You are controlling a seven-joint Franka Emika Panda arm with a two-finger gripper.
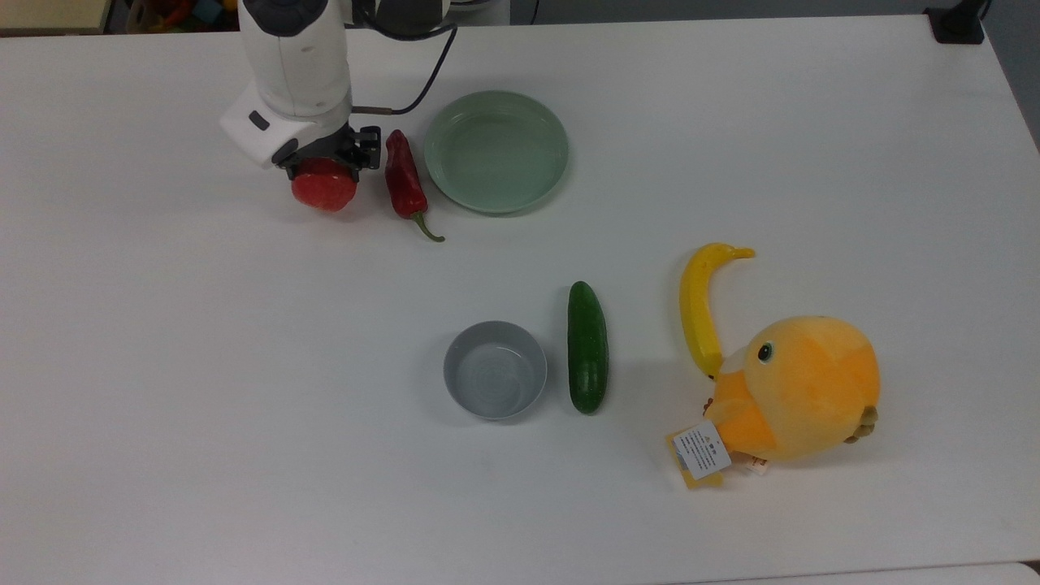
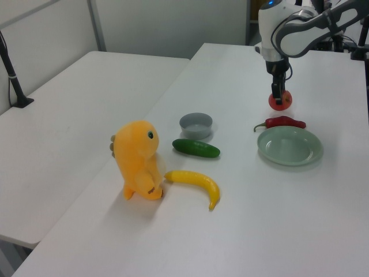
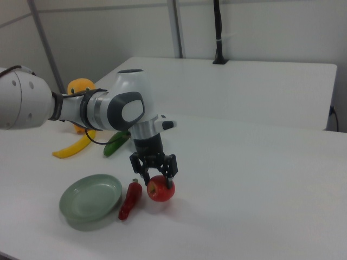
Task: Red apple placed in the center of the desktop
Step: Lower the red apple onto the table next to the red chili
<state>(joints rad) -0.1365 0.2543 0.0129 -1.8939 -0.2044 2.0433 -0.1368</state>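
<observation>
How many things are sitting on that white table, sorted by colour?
Red: 2, the red apple held in the end effector, and the chili pepper
Green: 2, the cucumber and the pale green plate
Yellow or orange: 2, the banana and the plush toy
Grey: 1, the small bowl
Total: 7

You see the red apple (image 1: 324,188) (image 2: 280,101) (image 3: 161,189), round with a pale patch, held just above or on the desktop (image 1: 203,366) (image 2: 277,219) (image 3: 260,200), a plain white surface, toward the top view's upper left.
</observation>
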